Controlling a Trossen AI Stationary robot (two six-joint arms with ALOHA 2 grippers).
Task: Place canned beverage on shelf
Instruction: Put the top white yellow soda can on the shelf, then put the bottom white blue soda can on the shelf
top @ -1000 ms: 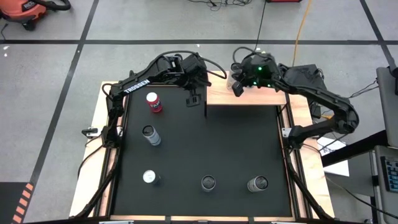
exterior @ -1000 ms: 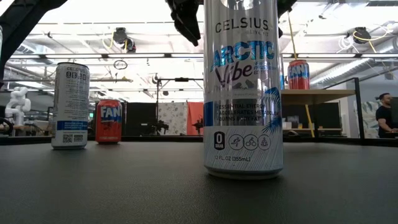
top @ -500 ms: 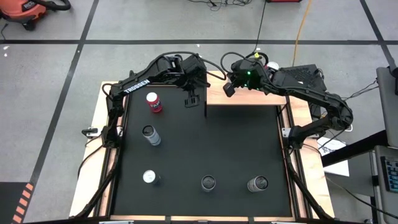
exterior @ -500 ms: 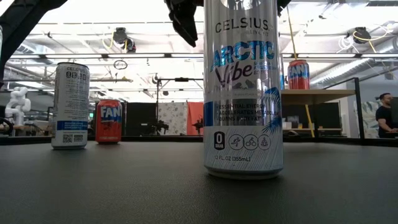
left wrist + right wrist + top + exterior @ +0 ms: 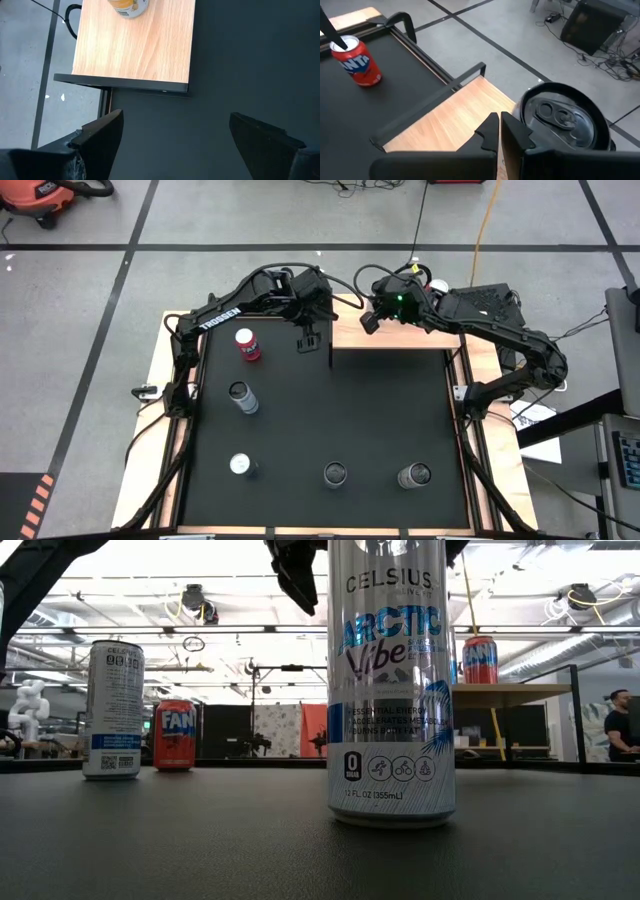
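A red canned beverage [image 5: 437, 283] stands upright on the light wood shelf [image 5: 395, 337] at the table's far right; the low view shows it on the shelf top as a red can [image 5: 480, 660]. My right gripper [image 5: 368, 323] hovers shut over the shelf. In its wrist view the can's top [image 5: 565, 118] sits close beside the shut gripper [image 5: 499, 127], seemingly apart from it. My left gripper [image 5: 312, 338] hangs open over the black mat just left of the shelf, nothing between its fingers [image 5: 176, 120].
Another red can [image 5: 247, 345] and a silver can [image 5: 243, 397] stand upright on the mat's left. Three more cans [image 5: 240, 465] [image 5: 336, 473] [image 5: 413, 475] stand along the near edge. The mat's middle [image 5: 340, 410] is bare. A tall can [image 5: 390, 690] fills the low view.
My right gripper has shifted a little toward the table's left over the shelf and turned about. The can on the shelf's far right, covered by the arm before, now shows in the high view. My left gripper has kept still.
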